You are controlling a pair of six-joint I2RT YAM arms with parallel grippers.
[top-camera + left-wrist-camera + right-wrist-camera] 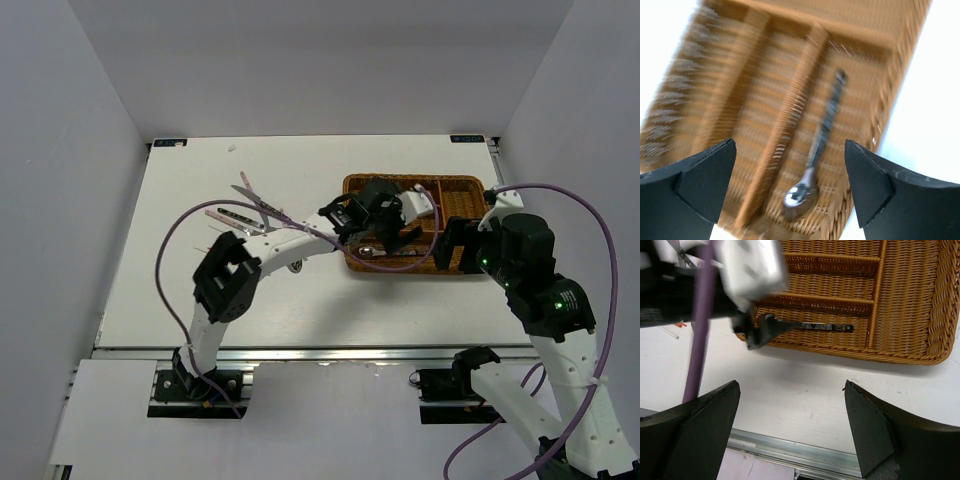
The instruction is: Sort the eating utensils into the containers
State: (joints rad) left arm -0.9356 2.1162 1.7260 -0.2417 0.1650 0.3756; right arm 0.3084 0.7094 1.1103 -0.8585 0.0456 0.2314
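A woven wicker tray [465, 182] sits right of centre on the table. A small metal spoon [819, 142] with a dark handle lies loose in the tray's [892, 85] near long compartment. My left gripper [790, 142] hovers open above it, touching nothing, over the tray's left end [385, 215]. The right wrist view shows the same spoon [812, 326] inside the tray [940, 315]. My right gripper [790, 385] is open and empty above bare table, near the tray's right front corner [452, 245]. Several more utensils [250, 207] lie on the table left of the tray.
The left arm's purple cable [405, 265] loops over the tray's front edge. The table's near edge is a metal rail [790, 452]. White walls enclose the table on three sides. Thin chopstick ends [674, 330] show on the table left of the tray.
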